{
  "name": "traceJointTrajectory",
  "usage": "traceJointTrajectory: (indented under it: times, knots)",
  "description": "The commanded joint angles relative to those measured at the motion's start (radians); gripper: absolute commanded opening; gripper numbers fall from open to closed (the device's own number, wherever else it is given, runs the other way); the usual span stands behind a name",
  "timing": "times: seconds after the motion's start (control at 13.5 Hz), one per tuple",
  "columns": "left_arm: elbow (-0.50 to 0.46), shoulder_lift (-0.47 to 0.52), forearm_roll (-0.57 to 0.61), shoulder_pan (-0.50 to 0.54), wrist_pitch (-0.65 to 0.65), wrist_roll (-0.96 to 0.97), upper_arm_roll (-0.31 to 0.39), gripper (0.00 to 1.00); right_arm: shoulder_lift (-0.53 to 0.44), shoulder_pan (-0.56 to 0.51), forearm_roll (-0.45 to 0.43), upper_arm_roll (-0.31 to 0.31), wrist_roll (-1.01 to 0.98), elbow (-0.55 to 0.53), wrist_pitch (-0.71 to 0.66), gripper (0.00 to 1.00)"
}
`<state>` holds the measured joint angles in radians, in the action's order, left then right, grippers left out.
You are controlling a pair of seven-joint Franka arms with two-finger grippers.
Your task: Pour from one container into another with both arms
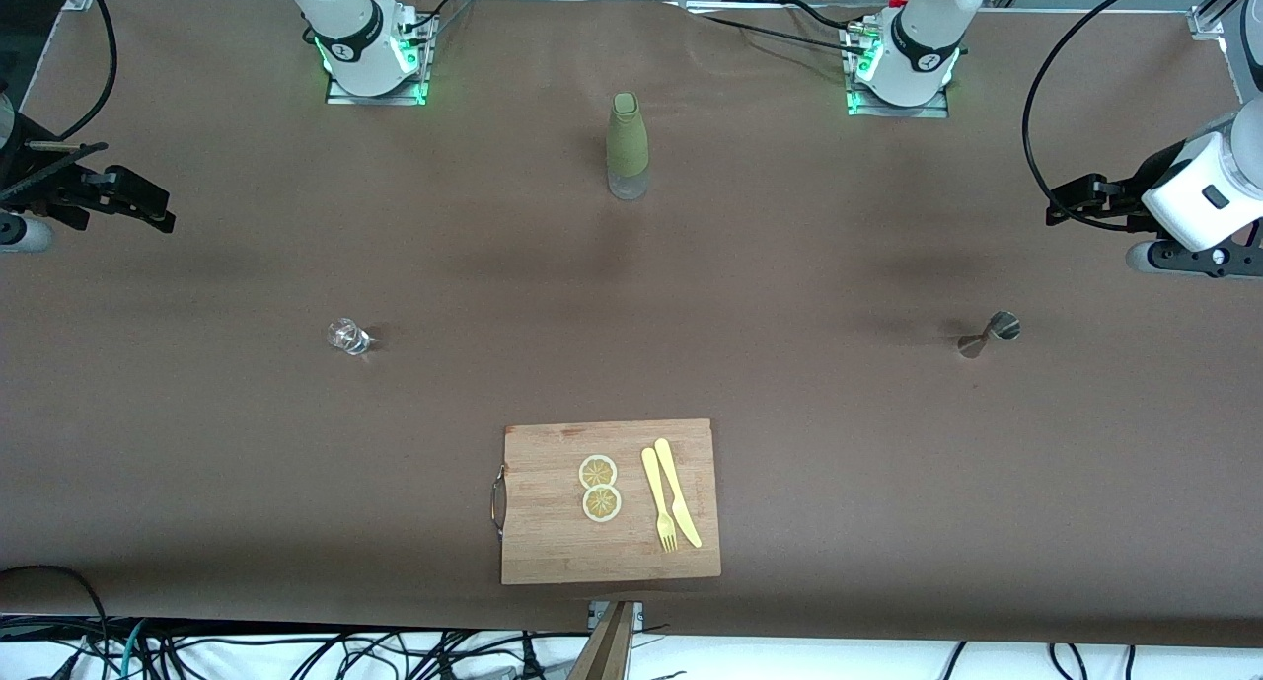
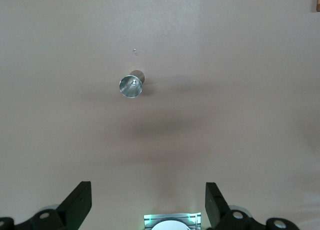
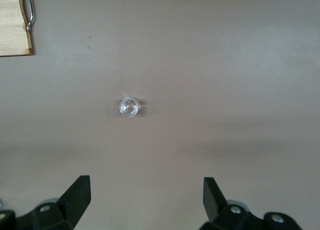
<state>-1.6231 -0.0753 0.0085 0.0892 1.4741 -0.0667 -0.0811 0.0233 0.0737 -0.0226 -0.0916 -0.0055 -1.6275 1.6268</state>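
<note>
Where brown table spans, bottle, cutting board.

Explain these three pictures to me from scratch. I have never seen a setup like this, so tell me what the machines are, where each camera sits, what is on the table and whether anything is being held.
These are two white robot arms bolted to a brown table. The wide picture looks down from a high camera facing them. The other two come from cameras on each arm's wrist, looking down past its black fingers.

The left gripper hangs open above a small silver jigger, also seen at. The right gripper hangs open above a tiny clear glass cup, also seen at. Neither holds anything.

Between the arm bases stands an olive-green bottle. Nearest the front camera lies a wooden cutting board with two lemon slices, a yellow fork and a yellow knife.
</note>
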Motion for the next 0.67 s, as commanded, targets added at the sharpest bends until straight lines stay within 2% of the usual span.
traceJointTrajectory:
  times: [0.0, 0.59]
  knots:
    - [-0.001, 0.002, 0.015, -0.005, 0.011, 0.007, -0.006, 1.00, -0.002, -0.002, 0.013, 0.001, 0.007, 0.003, -0.002, 1.00]
    - [-0.001, 0.002, 0.015, 0.003, 0.009, -0.008, -0.005, 1.00, -0.002, -0.002, 0.013, 0.001, 0.007, 0.003, -0.002, 1.00]
